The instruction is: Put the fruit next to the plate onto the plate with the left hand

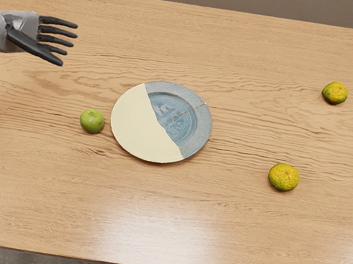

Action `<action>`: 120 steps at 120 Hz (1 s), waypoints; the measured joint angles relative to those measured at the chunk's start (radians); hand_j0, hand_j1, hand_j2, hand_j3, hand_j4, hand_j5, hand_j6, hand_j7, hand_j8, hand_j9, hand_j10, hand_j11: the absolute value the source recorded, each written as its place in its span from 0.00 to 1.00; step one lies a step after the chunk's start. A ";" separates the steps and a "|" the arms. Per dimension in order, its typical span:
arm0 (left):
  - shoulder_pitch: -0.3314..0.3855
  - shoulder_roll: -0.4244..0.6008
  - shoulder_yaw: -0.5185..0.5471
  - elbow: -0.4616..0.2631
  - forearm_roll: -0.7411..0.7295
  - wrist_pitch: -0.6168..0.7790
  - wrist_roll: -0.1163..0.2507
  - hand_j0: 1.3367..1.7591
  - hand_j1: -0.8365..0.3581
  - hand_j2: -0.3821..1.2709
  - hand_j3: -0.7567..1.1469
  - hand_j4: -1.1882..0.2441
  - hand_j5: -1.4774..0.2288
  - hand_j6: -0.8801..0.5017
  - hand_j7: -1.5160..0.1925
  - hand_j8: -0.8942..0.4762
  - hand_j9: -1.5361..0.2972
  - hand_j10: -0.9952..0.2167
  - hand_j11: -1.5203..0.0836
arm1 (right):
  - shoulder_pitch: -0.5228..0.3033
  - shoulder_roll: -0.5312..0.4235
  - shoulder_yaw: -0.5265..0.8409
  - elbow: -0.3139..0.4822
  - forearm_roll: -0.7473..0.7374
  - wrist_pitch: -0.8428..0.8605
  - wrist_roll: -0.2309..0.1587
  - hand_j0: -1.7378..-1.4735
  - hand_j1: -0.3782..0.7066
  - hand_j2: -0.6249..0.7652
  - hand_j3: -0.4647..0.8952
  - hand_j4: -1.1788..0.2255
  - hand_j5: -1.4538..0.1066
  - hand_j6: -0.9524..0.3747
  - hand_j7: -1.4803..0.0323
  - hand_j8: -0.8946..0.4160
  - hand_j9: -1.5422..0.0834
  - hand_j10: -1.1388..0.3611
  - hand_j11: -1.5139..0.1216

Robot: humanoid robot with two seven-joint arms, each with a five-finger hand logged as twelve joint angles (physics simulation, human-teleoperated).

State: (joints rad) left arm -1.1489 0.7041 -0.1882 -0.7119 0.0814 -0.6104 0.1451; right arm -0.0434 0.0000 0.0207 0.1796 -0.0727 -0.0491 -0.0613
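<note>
A green fruit (92,121) is seen on the table (228,233) just left of the plate (136,126), while the left hand (37,35) is held empty, fingers outstretched, well up-left of the plate.

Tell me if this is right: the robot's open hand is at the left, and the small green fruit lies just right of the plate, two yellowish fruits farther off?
Not quite. The head view shows the green fruit just left of the plate, not right. The rest holds: the left hand is open at the left, two yellowish fruits farther off.
</note>
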 joint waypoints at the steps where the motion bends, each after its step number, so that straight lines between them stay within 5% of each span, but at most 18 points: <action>1: 0.000 0.000 0.000 0.000 0.001 0.000 0.000 0.76 0.75 0.26 0.40 0.66 0.68 0.46 0.70 0.47 0.66 0.62 0.75 | 0.000 0.000 0.000 0.000 0.000 0.000 0.000 0.30 0.06 0.45 0.34 0.82 0.91 0.70 0.96 0.66 0.93 0.74 0.90; 30: -0.033 0.002 0.019 -0.004 0.028 -0.001 0.003 0.76 0.75 0.26 0.40 0.66 0.68 0.46 0.70 0.47 0.66 0.62 0.75 | -0.001 0.000 -0.001 0.000 -0.004 0.000 0.000 0.30 0.06 0.45 0.34 0.82 0.91 0.70 0.96 0.66 0.93 0.74 0.91; 53: -0.116 -0.025 0.046 -0.040 0.290 -0.001 0.005 0.76 0.75 0.26 0.40 0.66 0.68 0.46 0.70 0.47 0.66 0.62 0.75 | -0.002 0.000 -0.001 0.000 -0.004 0.000 -0.001 0.30 0.06 0.45 0.34 0.82 0.91 0.70 0.96 0.66 0.93 0.74 0.91; 77: -0.172 -0.095 0.077 -0.085 0.438 -0.001 0.115 0.76 0.75 0.26 0.40 0.66 0.68 0.46 0.70 0.47 0.66 0.62 0.75 | -0.002 0.000 -0.001 0.000 -0.004 0.000 -0.001 0.30 0.06 0.45 0.34 0.82 0.91 0.70 0.96 0.66 0.93 0.74 0.91; 95: -0.298 -0.063 0.258 -0.251 0.459 0.052 0.142 0.76 0.74 0.26 0.40 0.66 0.68 0.46 0.70 0.47 0.66 0.62 0.75 | -0.002 0.000 -0.001 0.000 -0.004 0.000 -0.001 0.30 0.06 0.45 0.34 0.82 0.91 0.70 0.96 0.66 0.93 0.74 0.91; 105: -0.408 -0.027 0.406 -0.396 0.459 0.205 0.147 0.76 0.74 0.26 0.40 0.66 0.68 0.46 0.70 0.47 0.66 0.62 0.75 | -0.002 0.000 -0.001 0.000 -0.004 0.000 -0.001 0.30 0.06 0.45 0.34 0.82 0.91 0.70 0.96 0.66 0.93 0.74 0.90; 120: -0.460 -0.009 0.558 -0.579 0.458 0.427 0.167 0.76 0.74 0.26 0.40 0.66 0.68 0.46 0.70 0.47 0.66 0.62 0.75 | -0.002 0.000 -0.001 0.000 -0.004 0.000 -0.002 0.30 0.06 0.45 0.34 0.82 0.91 0.70 0.96 0.66 0.93 0.74 0.90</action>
State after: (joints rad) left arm -1.6086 0.6950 0.3702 -1.2913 0.5399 -0.1830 0.3116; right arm -0.0450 0.0000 0.0200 0.1795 -0.0767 -0.0492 -0.0628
